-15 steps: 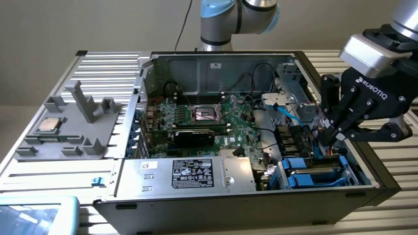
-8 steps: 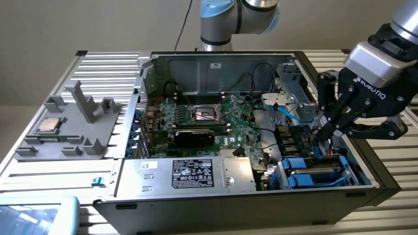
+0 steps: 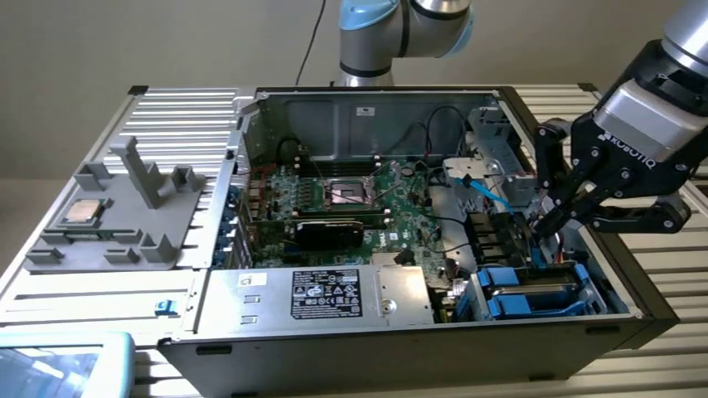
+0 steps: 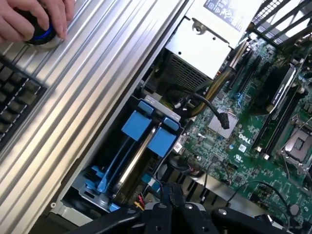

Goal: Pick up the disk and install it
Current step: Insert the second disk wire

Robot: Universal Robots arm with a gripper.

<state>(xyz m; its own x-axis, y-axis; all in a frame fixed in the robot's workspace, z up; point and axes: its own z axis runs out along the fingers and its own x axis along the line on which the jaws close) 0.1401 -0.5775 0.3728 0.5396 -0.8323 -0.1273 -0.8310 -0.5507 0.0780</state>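
Observation:
The disk (image 3: 520, 292) sits edge-up in the drive bay at the front corner of the open computer case (image 3: 366, 99), on the exterior view's right. Its blue carrier rails and tabs show on top. In the wrist view the disk (image 4: 138, 157) appears as a bright metal strip between two blue tabs, and its label is hidden. My gripper (image 3: 545, 221) hangs over the case's right side, just above and behind the bay. The fingers (image 4: 171, 191) are shut with nothing between them and are not touching the disk.
A grey power supply with a black label (image 3: 332, 294) lies beside the bay. The motherboard (image 3: 354, 195) and loose cables fill the case. A grey fixture holding a CPU chip (image 3: 83, 213) stands at the exterior view's left. A hand (image 4: 34, 19) rests on a knob beside a keyboard (image 4: 14, 92).

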